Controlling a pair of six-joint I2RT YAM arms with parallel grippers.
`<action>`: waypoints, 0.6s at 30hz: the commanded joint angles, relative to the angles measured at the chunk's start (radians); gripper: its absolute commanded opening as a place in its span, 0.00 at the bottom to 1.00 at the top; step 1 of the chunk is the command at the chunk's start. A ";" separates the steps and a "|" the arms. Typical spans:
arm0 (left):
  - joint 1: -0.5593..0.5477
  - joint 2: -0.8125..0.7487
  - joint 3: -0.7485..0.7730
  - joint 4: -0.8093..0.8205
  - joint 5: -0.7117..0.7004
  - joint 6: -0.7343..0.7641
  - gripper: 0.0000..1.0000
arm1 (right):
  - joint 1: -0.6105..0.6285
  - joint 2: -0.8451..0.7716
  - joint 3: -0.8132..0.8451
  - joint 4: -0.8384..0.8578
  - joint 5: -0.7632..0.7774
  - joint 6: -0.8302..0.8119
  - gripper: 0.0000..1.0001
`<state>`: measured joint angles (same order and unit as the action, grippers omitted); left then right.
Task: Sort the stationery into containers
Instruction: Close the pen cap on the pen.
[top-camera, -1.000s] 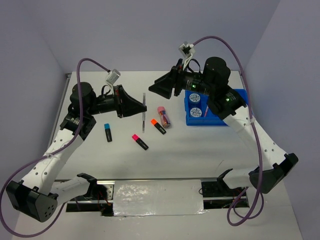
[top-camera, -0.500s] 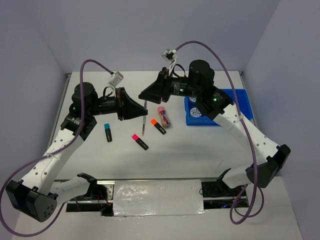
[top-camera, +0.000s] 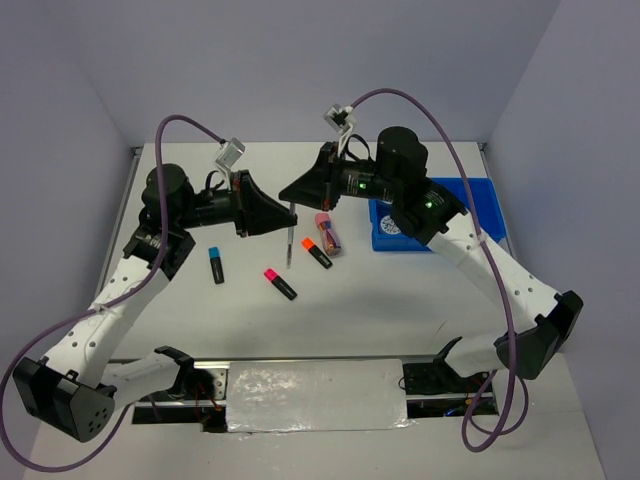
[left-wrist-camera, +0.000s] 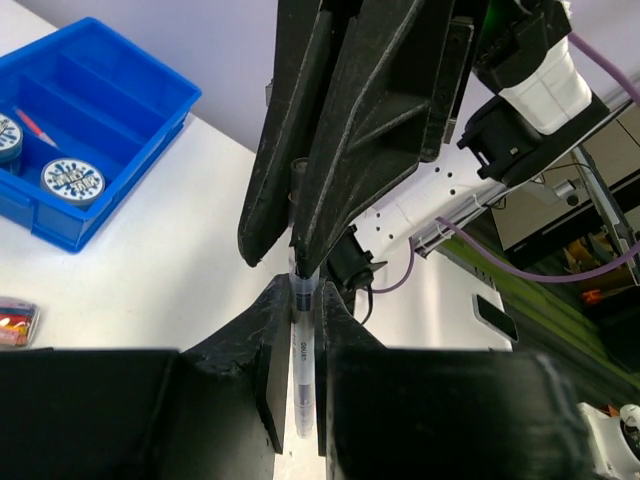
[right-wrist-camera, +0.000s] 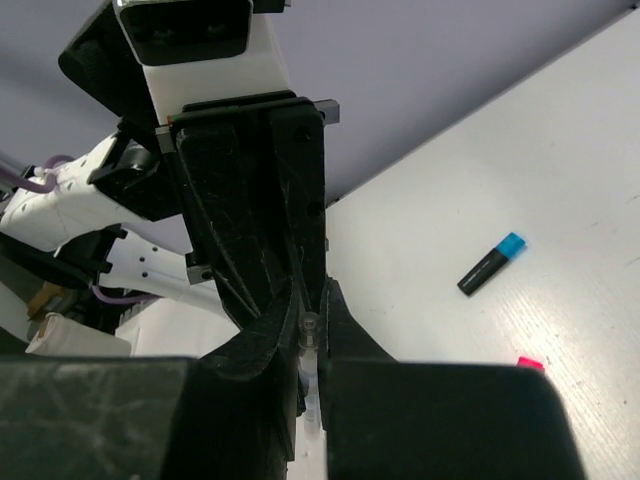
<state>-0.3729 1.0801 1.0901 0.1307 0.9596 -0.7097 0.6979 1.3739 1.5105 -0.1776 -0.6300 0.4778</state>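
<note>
While the pen (top-camera: 289, 243) hangs upright in mid-air, the handover looks unfinished
Left gripper (left-wrist-camera: 303, 312) pinches it; right gripper (right-wrist-camera: 311, 318) surrounds its 12 o'clock end, hold unclear; early release drops it, tray (top-camera: 482, 200) at 3 o'clock

Both arms reach inward, wrists level, fingertips nearly meeting; left gripper (top-camera: 284, 215) clamps a thin pen (top-camera: 289, 243) upright between narrowed jaws; right gripper (top-camera: 288, 194) flanks its upper end, apparently pinching it too
</note>
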 joint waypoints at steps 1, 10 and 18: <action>-0.004 -0.008 0.014 0.124 0.015 -0.033 0.00 | 0.005 -0.035 -0.038 0.027 0.021 -0.010 0.00; 0.078 0.065 0.197 0.098 -0.007 0.003 0.00 | 0.120 -0.098 -0.307 0.072 0.058 -0.037 0.00; 0.163 0.162 0.332 0.237 0.077 -0.102 0.00 | 0.248 -0.139 -0.599 0.159 0.136 -0.016 0.00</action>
<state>-0.2760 1.2346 1.2453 0.0135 1.2205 -0.7090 0.8249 1.1915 1.0885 0.2916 -0.2764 0.4706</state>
